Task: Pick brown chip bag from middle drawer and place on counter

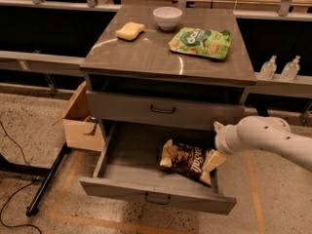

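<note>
One brown chip bag (184, 161) lies at the right of the pulled-out middle drawer (156, 193). One gripper (212, 145) hangs spread wide at the bag's right end. The counter (146, 57) bears one green chip bag (201, 42), one bowl (167, 17) and one sponge (129, 30).

Speckled floor (34, 106), open cardboard box (78, 130), black floor stand (48, 177).

The brown chip bag (185, 161), crinkled dark brown with cream ends, lies flat in the right half of the open grey middle drawer (122, 188), below the glossy grey-brown counter (146, 57), with the gripper (216, 149) at its right end
</note>
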### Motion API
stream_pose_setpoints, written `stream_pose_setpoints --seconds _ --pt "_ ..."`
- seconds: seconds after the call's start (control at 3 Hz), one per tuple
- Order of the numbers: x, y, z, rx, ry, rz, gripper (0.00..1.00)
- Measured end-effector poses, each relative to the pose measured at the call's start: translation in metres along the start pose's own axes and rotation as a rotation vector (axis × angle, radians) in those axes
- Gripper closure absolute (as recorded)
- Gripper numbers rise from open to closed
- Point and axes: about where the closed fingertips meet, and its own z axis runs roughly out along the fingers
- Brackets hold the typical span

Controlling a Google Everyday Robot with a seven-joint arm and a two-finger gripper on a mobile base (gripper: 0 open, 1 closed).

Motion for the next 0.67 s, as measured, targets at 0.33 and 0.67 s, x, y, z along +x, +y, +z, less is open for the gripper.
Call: stream_pose_setpoints --seconds 0.33,0.67 --pt "0.011 0.009 0.008 -0.032 0.013 0.025 0.17" --pt "0.012 0.015 0.025 -0.055 0.003 0.028 0.40"
